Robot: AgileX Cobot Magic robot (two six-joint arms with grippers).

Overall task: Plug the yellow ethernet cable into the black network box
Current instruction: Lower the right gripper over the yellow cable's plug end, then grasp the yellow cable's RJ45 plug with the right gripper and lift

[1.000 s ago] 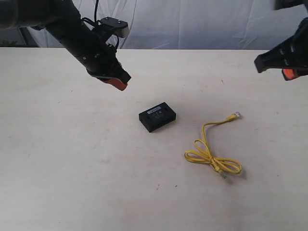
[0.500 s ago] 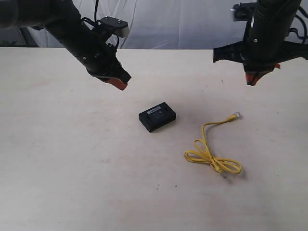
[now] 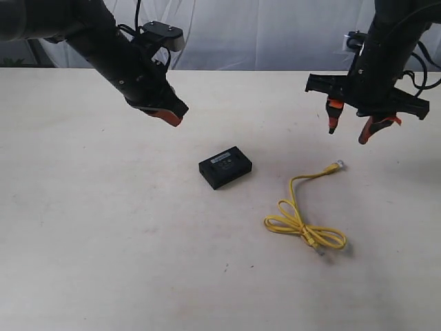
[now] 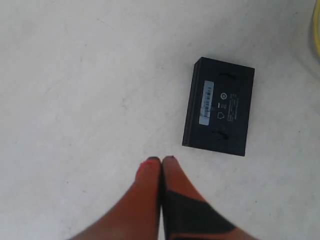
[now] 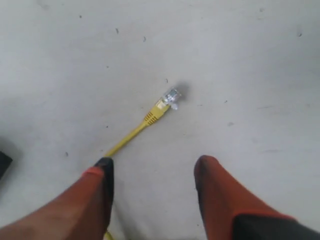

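Observation:
The black network box [image 3: 225,167] lies flat mid-table, its pale label strip up; the left wrist view shows it too [image 4: 220,113]. The yellow ethernet cable [image 3: 303,219] lies to its right, looped and knotted, one clear plug [image 3: 338,165] pointing to the far right. That plug [image 5: 170,98] lies on the table ahead of my right gripper [image 5: 155,167], which is open and empty. In the exterior view the right gripper [image 3: 349,129] hovers just above the plug. My left gripper [image 3: 172,118] is shut and empty, up and to the left of the box, also seen from its own wrist [image 4: 160,161].
The pale table [image 3: 103,227] carries only the box and cable. A white cloth backdrop [image 3: 262,31] hangs behind the far edge. The cable's second plug [image 3: 318,249] lies at the near end of the loops.
My right arm has swung in from the right edge, come down over the cable's far plug and opened its fingers. The left arm, box and cable have not moved.

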